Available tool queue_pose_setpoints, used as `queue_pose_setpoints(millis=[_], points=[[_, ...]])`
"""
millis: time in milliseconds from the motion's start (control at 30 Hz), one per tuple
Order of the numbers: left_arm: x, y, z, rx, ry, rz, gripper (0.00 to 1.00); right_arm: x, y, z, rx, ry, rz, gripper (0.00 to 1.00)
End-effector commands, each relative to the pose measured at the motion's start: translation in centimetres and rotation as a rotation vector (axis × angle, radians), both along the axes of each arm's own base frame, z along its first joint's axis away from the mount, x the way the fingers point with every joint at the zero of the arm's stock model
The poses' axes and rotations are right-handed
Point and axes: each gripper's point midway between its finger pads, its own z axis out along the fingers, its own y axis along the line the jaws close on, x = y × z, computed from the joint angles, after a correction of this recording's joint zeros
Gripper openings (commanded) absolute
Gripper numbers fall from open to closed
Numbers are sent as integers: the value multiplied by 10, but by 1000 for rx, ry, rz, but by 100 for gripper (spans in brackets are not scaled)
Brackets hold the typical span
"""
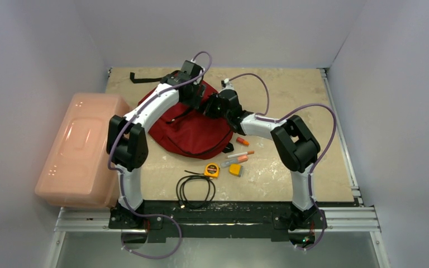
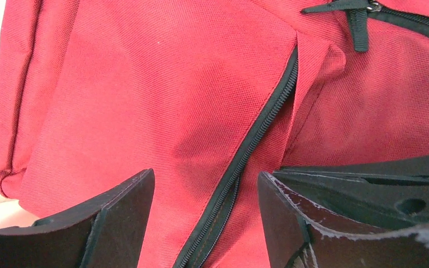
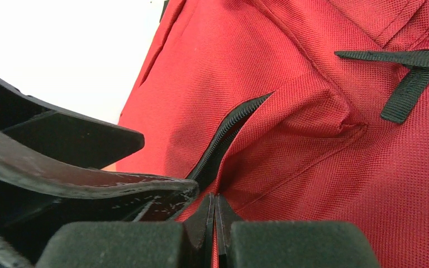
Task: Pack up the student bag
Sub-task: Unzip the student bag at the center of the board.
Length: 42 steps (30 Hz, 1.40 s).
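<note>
Left wrist: student bag (image 2: 145,106) under jaws

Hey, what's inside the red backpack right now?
Nothing inside shows. On the student bag, the zipper looks closed where the right hand pinches it, so any contents are covered by fabric.

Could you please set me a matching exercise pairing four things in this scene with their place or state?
Things: 1 left gripper; 2 right gripper; 3 black cable; 4 pink box.
States: A coiled beside the tape measure; B open over the student bag; C far left in the top view; D shut on the student bag.
Pairs: 1-B; 2-D; 3-A; 4-C.
</note>
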Motion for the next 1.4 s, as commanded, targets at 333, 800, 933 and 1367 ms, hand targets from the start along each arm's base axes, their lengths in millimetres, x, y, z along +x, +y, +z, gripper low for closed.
queue_pose_setpoints(millis=[333, 800, 933, 1367], points=[[35, 13, 8, 186, -106, 43, 52, 4, 4, 19, 43, -31, -1, 0], [13, 35, 60, 168, -244, 75, 0, 1, -13, 6, -80, -58, -20, 0], [11, 26, 60, 117, -223, 69, 0, -2, -11, 24, -192, -141, 45, 4], [3, 19, 46, 59, -147, 112, 0, -37, -126, 78, -650, -336, -144, 65]])
